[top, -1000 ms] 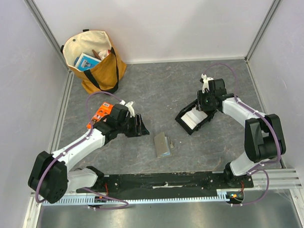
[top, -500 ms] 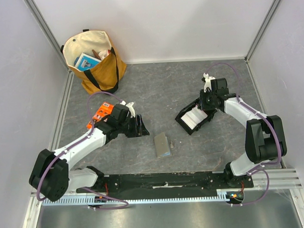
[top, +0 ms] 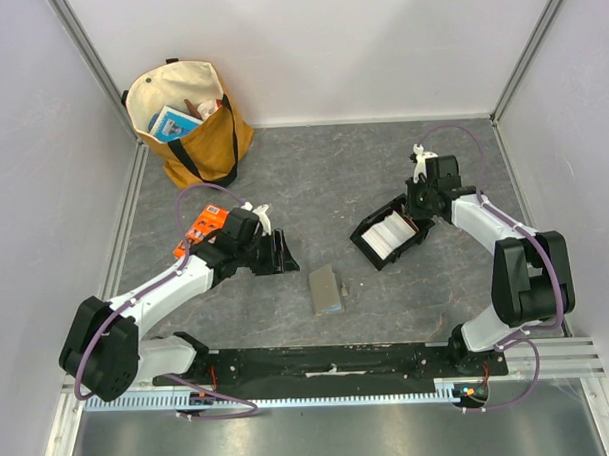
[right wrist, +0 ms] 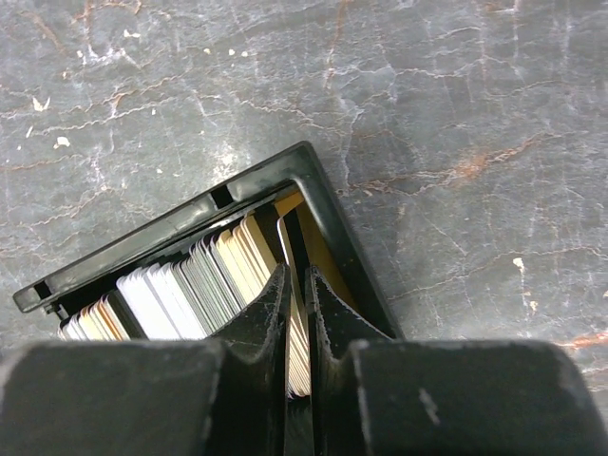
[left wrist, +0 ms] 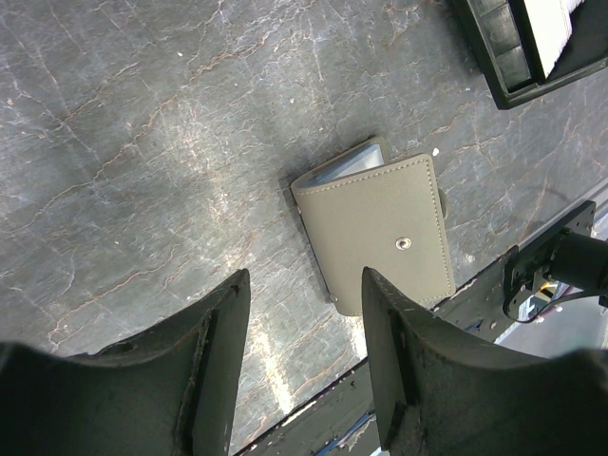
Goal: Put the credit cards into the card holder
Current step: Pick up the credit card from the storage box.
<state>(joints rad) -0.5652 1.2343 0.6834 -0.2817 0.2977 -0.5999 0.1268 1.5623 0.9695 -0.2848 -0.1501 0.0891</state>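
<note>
The credit cards (right wrist: 190,285) stand on edge in a row along the black tray (right wrist: 171,228). The right hand (right wrist: 296,275) sits over the row's corner end, jaws nearly together on what looks like one pale card, with free room straight up. The card holder (left wrist: 380,228) lies closed and flat on the table (top: 323,177), well apart from the tray. It is nearer the left hand (left wrist: 304,280), which is half open and empty.
</note>
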